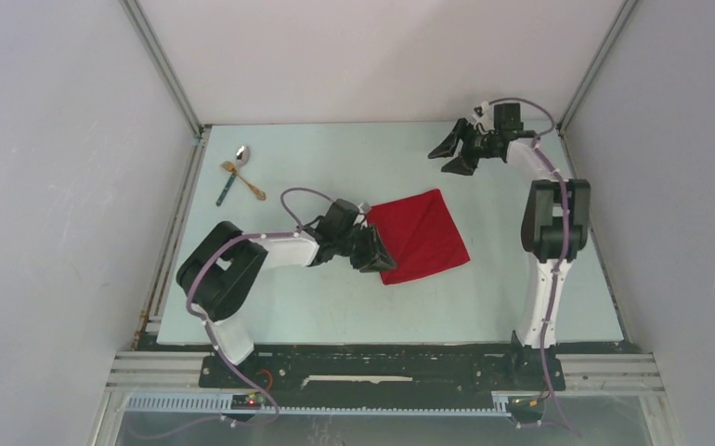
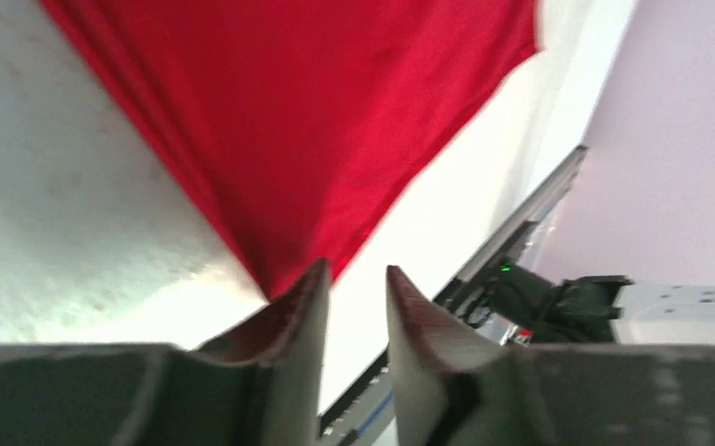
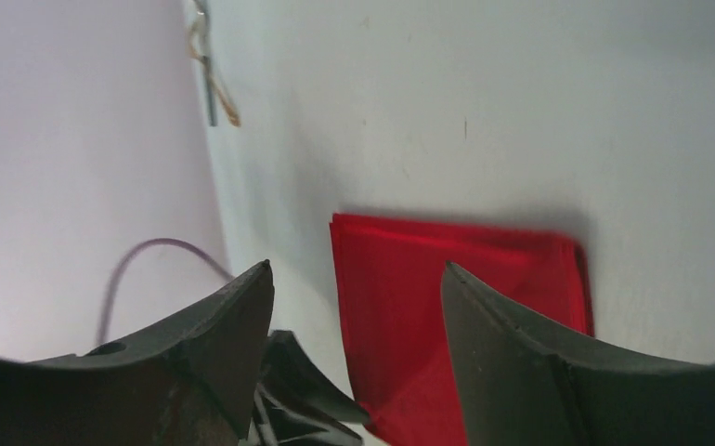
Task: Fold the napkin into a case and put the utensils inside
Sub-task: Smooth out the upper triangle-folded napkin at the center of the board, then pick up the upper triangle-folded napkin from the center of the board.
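The red napkin [image 1: 423, 234] lies flat mid-table, folded into a rough square of layers; no narrow case is in view. My left gripper [image 1: 382, 253] sits low at its near-left corner. Its jaws [image 2: 356, 279] stand slightly apart, open, with only table showing between them, and the napkin [image 2: 317, 121] corner ends just at the left fingertip. My right gripper [image 1: 448, 158] hangs raised at the far right, open and empty, and looks down on the napkin [image 3: 447, 297]. The utensils lie together at the far left: a silver spoon [image 1: 241, 154] with a teal handle and a gold fork [image 1: 245, 181].
Grey walls with aluminium rails [image 1: 173, 232] close in the pale table on the left, right and back. The arm bases stand on the black bar [image 1: 382, 367] at the near edge. The utensils [image 3: 210, 79] show small at the top of the right wrist view.
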You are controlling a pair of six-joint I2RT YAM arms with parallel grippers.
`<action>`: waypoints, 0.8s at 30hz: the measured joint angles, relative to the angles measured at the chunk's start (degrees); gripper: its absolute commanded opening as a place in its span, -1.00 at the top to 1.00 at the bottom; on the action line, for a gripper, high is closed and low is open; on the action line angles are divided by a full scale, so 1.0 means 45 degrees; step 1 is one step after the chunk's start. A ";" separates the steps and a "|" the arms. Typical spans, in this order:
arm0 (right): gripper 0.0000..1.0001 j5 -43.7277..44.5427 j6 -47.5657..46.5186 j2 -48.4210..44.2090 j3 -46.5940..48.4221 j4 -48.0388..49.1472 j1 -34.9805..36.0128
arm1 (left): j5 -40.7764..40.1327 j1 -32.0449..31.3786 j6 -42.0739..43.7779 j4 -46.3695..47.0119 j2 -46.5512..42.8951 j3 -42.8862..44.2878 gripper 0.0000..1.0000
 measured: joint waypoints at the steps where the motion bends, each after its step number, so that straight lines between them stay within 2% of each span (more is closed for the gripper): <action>1: -0.50 0.0563 -0.0413 -0.0549 -0.0121 -0.0704 0.0058 | -0.0039 0.0019 0.0053 -0.0146 -0.0223 0.0136 0.16; 6: -0.46 0.4498 -0.2161 -0.5498 -0.2905 -0.3147 0.1127 | -0.0398 0.0233 0.0189 -0.1001 -0.2841 0.0340 0.03; 8: -0.40 0.6008 -0.2565 -0.7548 -0.4294 -0.3633 0.2195 | -0.0612 0.0389 0.0359 -0.1447 -0.4269 0.0238 -0.04; 11: -0.23 0.7912 -0.2837 -0.9282 -0.5595 -0.4347 0.4299 | -0.1103 0.0869 0.0743 -0.2341 -0.7247 -0.0413 -0.13; 15: 0.04 0.9748 -0.2934 -0.9296 -0.6159 -0.5085 0.7179 | -0.1885 0.1622 0.1277 -0.3832 -1.0671 -0.1355 -0.15; 17: 0.04 1.0292 -0.2929 -0.8947 -0.6203 -0.5348 0.8140 | -0.2108 0.1928 0.1447 -0.4541 -1.1740 -0.1841 -0.16; 19: -0.05 1.0880 -0.2900 -0.8437 -0.6198 -0.5435 0.9054 | -0.2317 0.2234 0.1627 -0.5328 -1.2662 -0.2409 -0.17; 21: -0.25 1.1239 -0.2914 -0.7762 -0.6076 -0.5557 0.9768 | -0.2574 0.2453 0.1758 -0.6164 -1.3323 -0.2856 -0.18; 24: -0.32 1.1744 -0.3021 -0.6110 -0.5221 -0.5974 1.0710 | -0.2817 0.2681 0.1933 -0.6999 -1.3945 -0.3269 -0.18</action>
